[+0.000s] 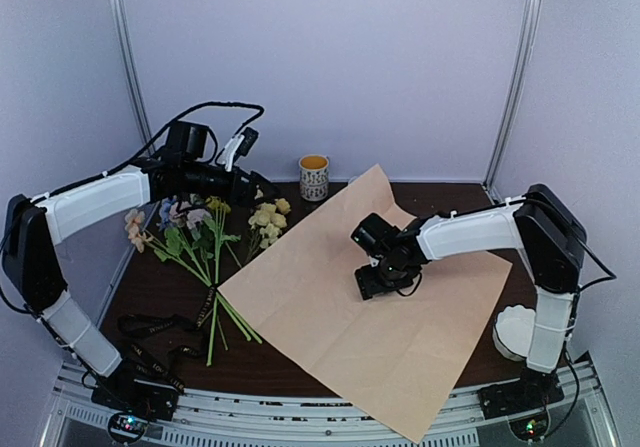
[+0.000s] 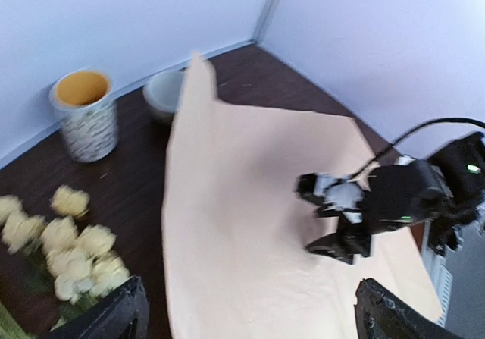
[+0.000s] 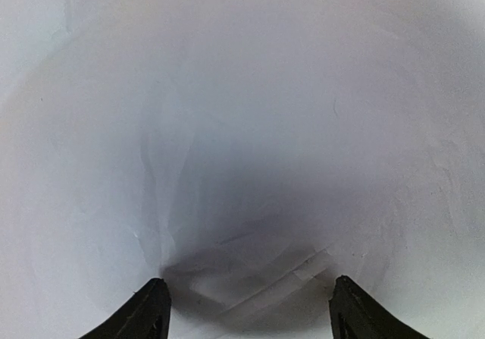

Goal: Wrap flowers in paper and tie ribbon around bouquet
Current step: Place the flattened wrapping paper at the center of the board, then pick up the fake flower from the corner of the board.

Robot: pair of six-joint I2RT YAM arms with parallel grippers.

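Here, thin creased peach paper (image 1: 330,307); right fingers (image 3: 151,310) parted over it; left fingers (image 2: 114,318) wide, empty.

No legible text; ribbon (image 1: 160,325) carries pale print, perhaps lettering, too small to read.

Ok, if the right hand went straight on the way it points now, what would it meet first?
The paper. The right hand points down at the sheet's middle, open, and its wrist view shows only paper ahead. It looks very close; whether it already touches I cannot tell.
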